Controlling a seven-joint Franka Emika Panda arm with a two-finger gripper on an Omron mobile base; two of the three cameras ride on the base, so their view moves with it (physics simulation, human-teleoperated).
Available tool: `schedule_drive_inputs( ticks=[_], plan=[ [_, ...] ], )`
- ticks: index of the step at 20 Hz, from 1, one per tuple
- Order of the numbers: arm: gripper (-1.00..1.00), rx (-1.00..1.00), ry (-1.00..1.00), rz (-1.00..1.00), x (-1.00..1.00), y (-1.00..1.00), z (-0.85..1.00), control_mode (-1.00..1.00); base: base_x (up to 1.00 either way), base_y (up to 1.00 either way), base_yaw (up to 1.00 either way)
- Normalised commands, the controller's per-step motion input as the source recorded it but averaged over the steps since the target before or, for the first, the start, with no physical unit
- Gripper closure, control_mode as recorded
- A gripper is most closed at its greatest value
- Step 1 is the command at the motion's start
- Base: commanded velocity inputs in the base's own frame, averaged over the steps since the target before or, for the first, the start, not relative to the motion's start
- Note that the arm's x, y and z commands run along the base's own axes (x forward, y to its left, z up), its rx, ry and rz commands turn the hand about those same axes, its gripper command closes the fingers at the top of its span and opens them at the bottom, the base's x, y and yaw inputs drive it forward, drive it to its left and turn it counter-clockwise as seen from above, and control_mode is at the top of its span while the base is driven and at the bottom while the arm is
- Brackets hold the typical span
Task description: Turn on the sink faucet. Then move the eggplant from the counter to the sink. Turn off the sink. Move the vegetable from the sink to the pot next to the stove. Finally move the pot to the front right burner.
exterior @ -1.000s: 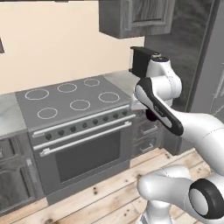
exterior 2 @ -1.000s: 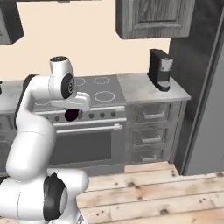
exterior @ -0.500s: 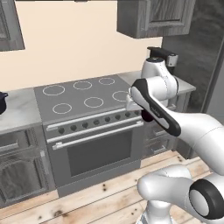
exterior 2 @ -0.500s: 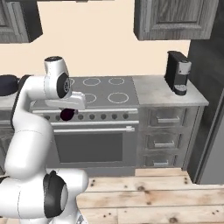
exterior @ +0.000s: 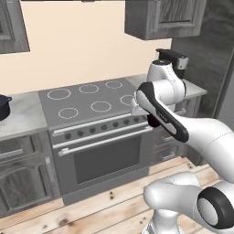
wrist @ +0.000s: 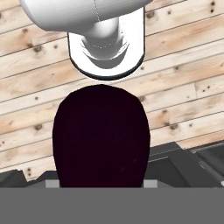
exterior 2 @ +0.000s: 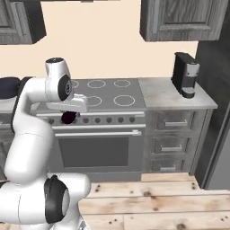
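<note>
Eggplant (wrist: 101, 136) sits in the gripper (exterior 2: 68, 117), dark purple and nearly black, hanging directly below the hand; the hand view looks straight down its back, so its long axis seems to run along the finger line, toward the floor. Fingertips show on either side of it in the hand view; judged as clamped on the eggplant, since it hangs off any surface.

From the left base view the eggplant (exterior: 153, 121) shows just under the wrist, level with the oven knob row and in front of the stove (exterior: 91, 98) edge.

Key relation for the coming move: the pot (exterior: 3, 106) lies well to the left of the gripper, across the full width of the cooktop, on the counter (exterior: 23, 119) beside the stove. In the right base view the pot (exterior 2: 10, 87) shows as a dark rounded shape partly behind the arm's upper link. Judgement: carry goes leftward and up over the counter edge, then release above the pot opening. Risk: clipping the stove front.

Below the gripper: light wooden plank floor (wrist: 183, 74). Beyond: six ring burners, grey cabinets, beige wall. Far right: coffee machine (exterior 2: 186, 74) on the counter, well apart from the gripper.
</note>
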Motion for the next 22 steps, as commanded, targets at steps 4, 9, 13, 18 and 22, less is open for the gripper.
schedule_drive_inputs(
  ticks=[4,9,13,18,22],
  plan=[
    [1.0,0.0,0.0,0.0,0.0,0.0,0.0,1.0,0.19,0.49,0.0],
    [1.0,0.0,0.0,0.0,0.0,0.0,0.0,1.0,0.27,0.49,0.0],
    [1.0,0.0,0.0,0.0,0.0,0.0,0.0,1.0,0.39,0.45,0.0],
    [1.0,0.0,0.0,0.0,0.0,0.0,0.0,1.0,0.55,0.25,0.0],
    [1.0,0.0,0.0,0.0,0.0,0.0,0.0,1.0,0.48,0.15,0.0]
  ],
)
